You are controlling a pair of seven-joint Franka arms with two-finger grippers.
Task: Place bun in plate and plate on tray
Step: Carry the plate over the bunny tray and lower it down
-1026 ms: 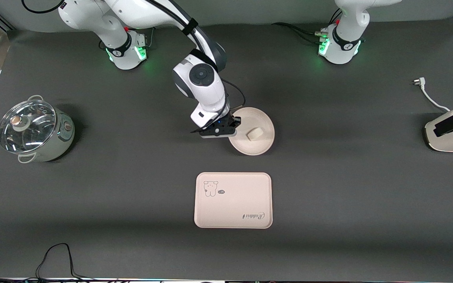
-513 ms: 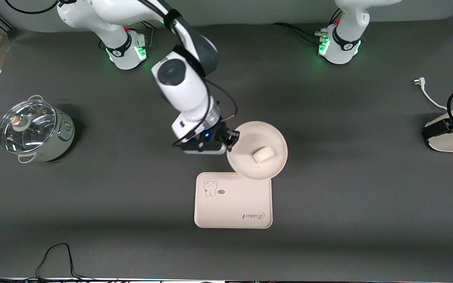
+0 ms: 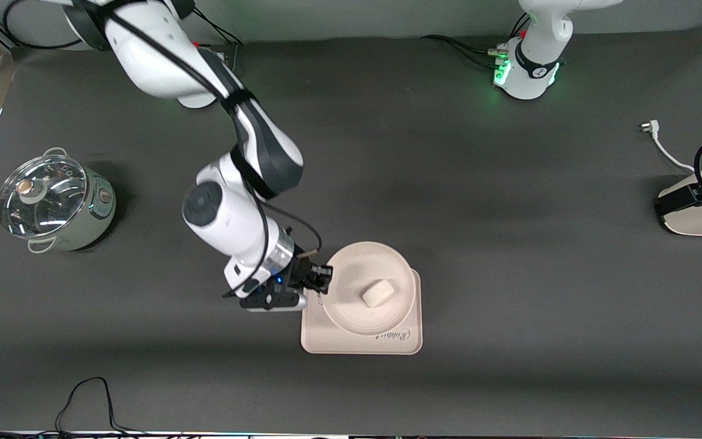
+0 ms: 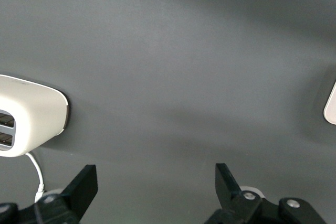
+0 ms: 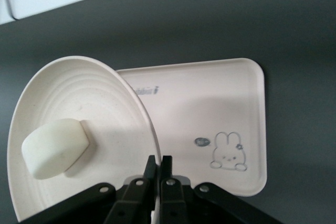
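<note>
My right gripper is shut on the rim of the round cream plate and holds it over the tray, covering the cartoon drawing. The plate overhangs the tray's edge farther from the front camera. The off-white bun lies in the plate. In the right wrist view the gripper pinches the plate, which is tilted, with the bun in it and the tray below. My left gripper waits open and empty at the left arm's end of the table.
A pot with a glass lid stands at the right arm's end. A white appliance sits under the left gripper, also in the left wrist view. A white plug and cord lie near it. A black cable lies at the front edge.
My right gripper has carried the plate with the bun toward the front camera, from the bare table to over the tray. The left arm has barely moved.
</note>
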